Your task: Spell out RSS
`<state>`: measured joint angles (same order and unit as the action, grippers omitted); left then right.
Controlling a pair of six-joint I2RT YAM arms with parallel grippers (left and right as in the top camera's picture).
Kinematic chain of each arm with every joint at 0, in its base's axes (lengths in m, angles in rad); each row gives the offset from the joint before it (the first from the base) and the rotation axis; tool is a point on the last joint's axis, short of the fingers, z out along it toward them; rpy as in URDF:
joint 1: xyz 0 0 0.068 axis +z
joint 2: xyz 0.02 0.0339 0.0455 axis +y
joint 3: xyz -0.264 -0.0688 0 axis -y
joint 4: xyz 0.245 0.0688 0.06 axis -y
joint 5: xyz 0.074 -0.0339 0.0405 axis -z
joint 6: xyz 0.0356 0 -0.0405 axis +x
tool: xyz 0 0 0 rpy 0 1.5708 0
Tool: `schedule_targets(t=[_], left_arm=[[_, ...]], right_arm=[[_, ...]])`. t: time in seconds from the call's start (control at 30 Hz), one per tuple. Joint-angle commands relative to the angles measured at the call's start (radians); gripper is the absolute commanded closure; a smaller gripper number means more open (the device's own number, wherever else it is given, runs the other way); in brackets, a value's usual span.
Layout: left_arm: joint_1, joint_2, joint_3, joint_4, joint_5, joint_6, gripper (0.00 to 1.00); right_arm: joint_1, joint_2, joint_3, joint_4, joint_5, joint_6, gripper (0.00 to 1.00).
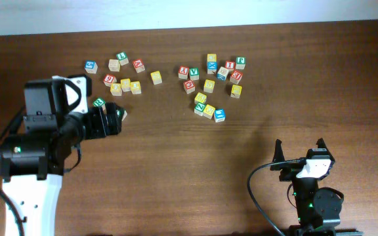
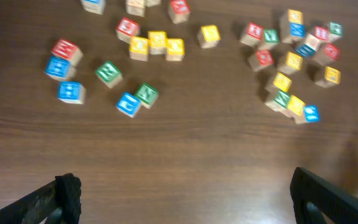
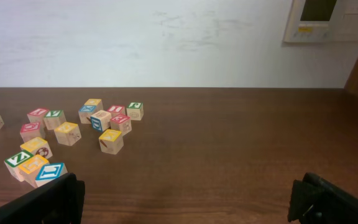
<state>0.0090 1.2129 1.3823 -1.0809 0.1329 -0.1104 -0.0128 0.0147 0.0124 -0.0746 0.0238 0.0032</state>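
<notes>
Many small wooden letter cubes lie scattered on the far half of the brown table. A pale cube with a green letter sits at the right end of the right cluster; it also shows in the right wrist view. I cannot read its letter for certain. Several yellow-faced cubes lie in both clusters, such as one alone in the middle and one at the right; their letters are too small to read. My left gripper is open and empty, high above the table. My right gripper is open and empty, near the front.
Red, blue and green cubes are mixed among the yellow ones, such as a blue one at the front of the right cluster and a red one in the left cluster. A white wall lies behind the table's far edge.
</notes>
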Motion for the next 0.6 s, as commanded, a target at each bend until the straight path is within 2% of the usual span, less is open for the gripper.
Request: schedule_targets(t=[0.0,0.4,0.5,0.57], left_arm=[[0.001,0.035,0.027,-0.005,-0.077,-0.009,0.01],[0.001,0.173,0.026,-0.004,-0.006,-0.009,0.0],[0.001,0.173,0.026,0.011,-0.006,-0.009,0.16],[0.001,0.175,0.026,0.019,-0.006,-0.009,0.21]], right_arm=[[0.006,-0.008,-0.007,-0.007,-0.006,0.001,0.02],[0.006,-0.008,-0.007,-0.007,-0.005,0.001,0.02],[0.006,-0.008,-0.007,-0.007,-0.005,0.001,0.02],[0.006,-0.008,-0.007,-0.007,-0.005,0.001,0.02]])
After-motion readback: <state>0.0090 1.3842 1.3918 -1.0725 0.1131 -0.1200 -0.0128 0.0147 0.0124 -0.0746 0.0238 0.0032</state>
